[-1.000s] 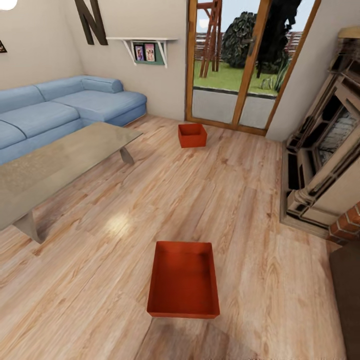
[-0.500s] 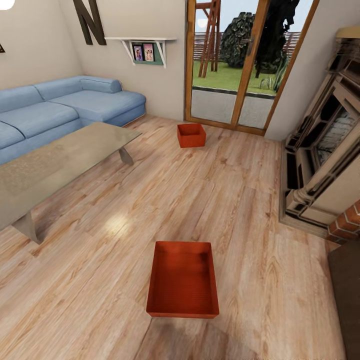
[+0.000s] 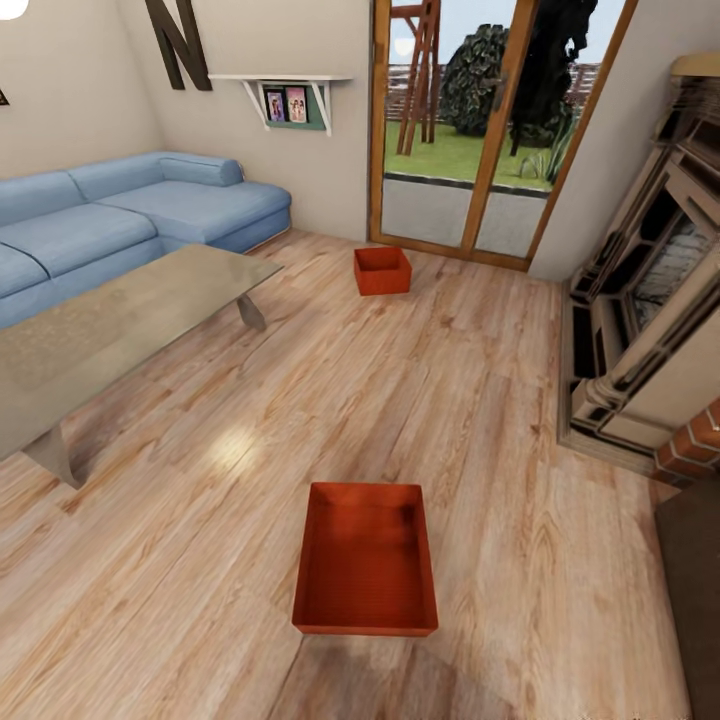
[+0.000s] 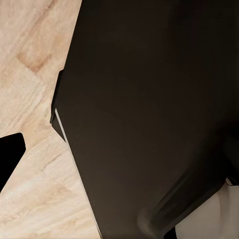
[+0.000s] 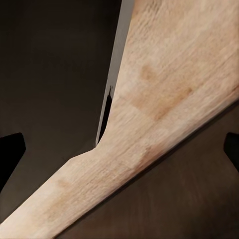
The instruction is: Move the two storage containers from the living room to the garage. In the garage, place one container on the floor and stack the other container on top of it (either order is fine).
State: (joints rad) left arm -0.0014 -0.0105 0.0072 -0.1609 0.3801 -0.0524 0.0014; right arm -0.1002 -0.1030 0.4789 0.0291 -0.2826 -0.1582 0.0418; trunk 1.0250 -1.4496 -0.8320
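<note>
The left pincer (image 4: pixel 10 162) shows as one black fingertip at the edge of the left wrist view, over the light wood plank floor (image 4: pixel 30 74). A big dark part of the robot's own body (image 4: pixel 149 109) sits right beside it. I cannot tell if this pincer is wide or narrow.

The right pincer (image 5: pixel 119 152) shows two black fingertips (image 5: pixel 10 154), one at each side of the right wrist view. They stand wide apart and hold nothing. Between them I see a strip of the same wood floor (image 5: pixel 164 89) and more of the robot's dark body (image 5: pixel 55 74).

Out in the room, the near red-orange plastic storage bin (image 3: pixel 366 558) sits on the wood floor (image 3: pixel 480 420), close in front of the robot. It is open on top and has nothing in it. The far red-orange plastic storage bin (image 3: pixel 382 270) sits on the same floor, well apart from the first, just in front of the wood-framed glass doors (image 3: pixel 470 120).

A long glass-topped coffee table (image 3: pixel 110 335) stands off to the left of the bins. Behind it, along the wall, is a blue soft sofa (image 3: pixel 130 215). A white wall shelf (image 3: pixel 285 95) with small pictures hangs above the sofa's end. On the right side of the room is a stone and brick fireplace (image 3: pixel 650 300).
</note>
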